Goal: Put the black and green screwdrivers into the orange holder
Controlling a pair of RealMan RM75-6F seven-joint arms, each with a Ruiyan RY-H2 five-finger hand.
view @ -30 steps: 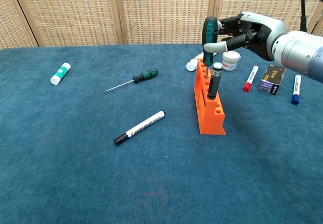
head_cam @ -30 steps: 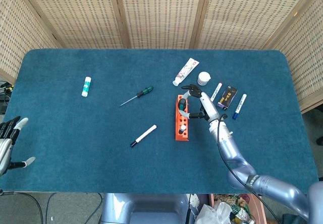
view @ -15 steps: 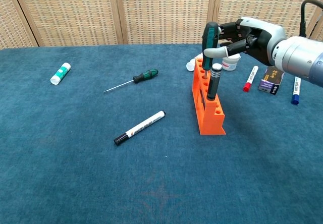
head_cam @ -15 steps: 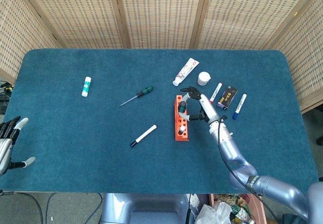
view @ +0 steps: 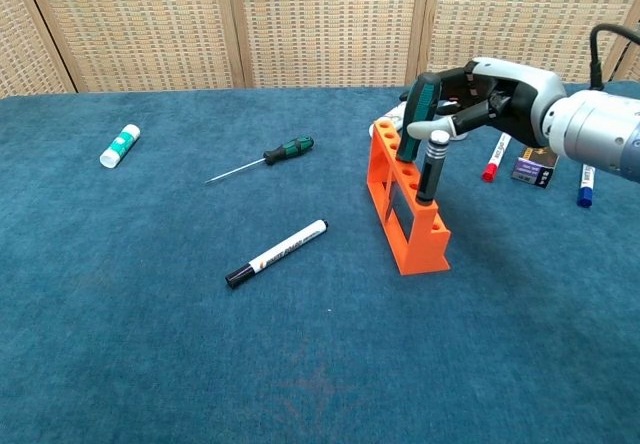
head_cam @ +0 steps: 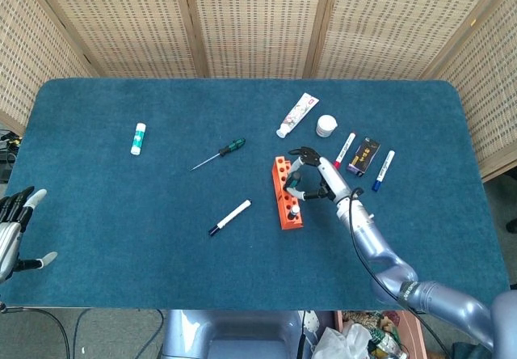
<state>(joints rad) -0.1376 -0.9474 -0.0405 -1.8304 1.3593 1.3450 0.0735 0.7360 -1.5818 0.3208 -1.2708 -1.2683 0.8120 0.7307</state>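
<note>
- Currently my right hand (view: 470, 104) has its fingers closed round the handle of a black and green screwdriver (view: 414, 122), whose shaft goes down into a hole of the orange holder (view: 405, 222).
- Second black and green screwdriver (head_cam: 220, 154) lies flat on the worktop (head_cam: 121, 213), well apart from the holder, to its left in the head view. Long axis runs diagonal; handle toward the holder side and far edge, tip toward the near left.
- Held screwdriver is not plumb: chest view shows the handle tilted, top leaning right. How deep the shaft sits I cannot tell.
- Holder's long axis sits skewed on the worktop, far end swung left in the head view. A silver-capped black tool (view: 432, 166) stands in it, just beside my fingers.
- Left hand (head_cam: 14, 228) is at the near left edge, fingers spread, holding nothing.
- Risk: my sideways load on the handle could drag or tip the holder, since it looks light and narrow-based.
- Risk: releasing while tilted may let the screwdriver lever out or knock the neighbouring tool.
- White marker (head_cam: 230, 217) lies to the left of the holder; not involved.
</note>
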